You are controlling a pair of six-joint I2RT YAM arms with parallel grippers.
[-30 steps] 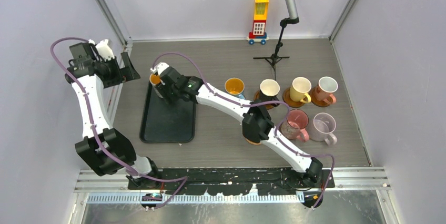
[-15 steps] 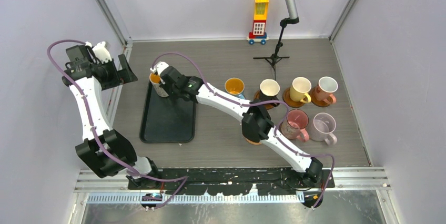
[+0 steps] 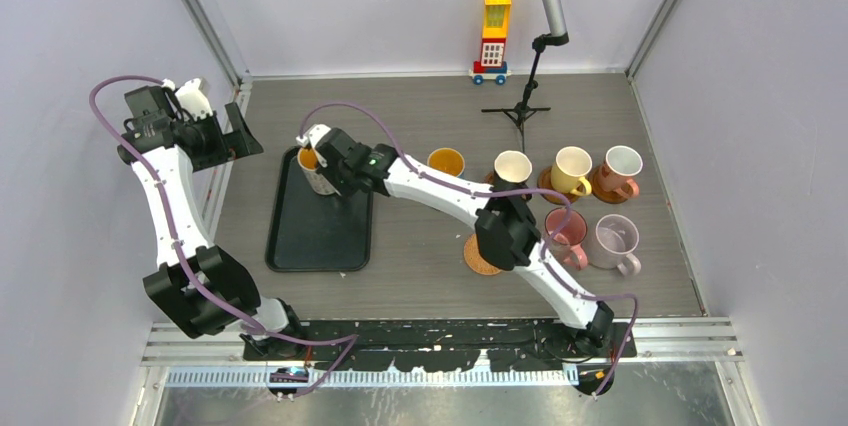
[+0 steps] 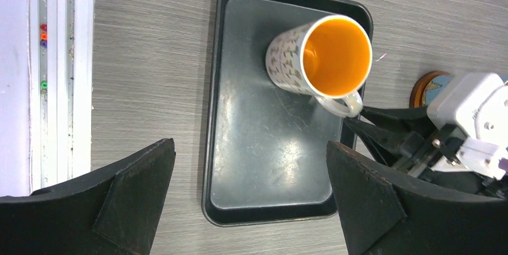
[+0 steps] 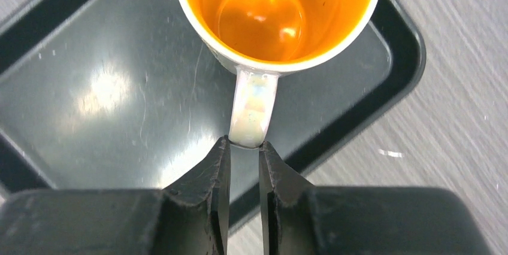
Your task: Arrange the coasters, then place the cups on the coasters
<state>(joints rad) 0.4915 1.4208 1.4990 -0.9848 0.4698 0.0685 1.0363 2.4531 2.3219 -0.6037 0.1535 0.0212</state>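
While the left tool [image 4: 250, 144] gapes, the right tool [image 5: 242, 145] pinches the handle [image 5: 253, 105] of a mug [image 4: 287, 60], perhaps leaf-patterned

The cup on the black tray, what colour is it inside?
Orange inside the cup, patterned white outside. The left wrist view shows it best.

From above, you see the orange mouth and part of the outside of the patterned white ceramic mug [image 3: 310, 160]; the right gripper [image 3: 328, 170] covers its handle side. That arm's elbow hides part of the round orange-brown rimmed coaster [image 3: 476, 258] and part of the patterned pink mug [image 3: 568, 228]. In the right wrist view the white mug's far rim is cut by the top edge, and its outer pattern is out of sight. In the left wrist view the left gripper [image 4: 250, 144] has both black fingers [image 4: 135, 201] running off the bottom edge.
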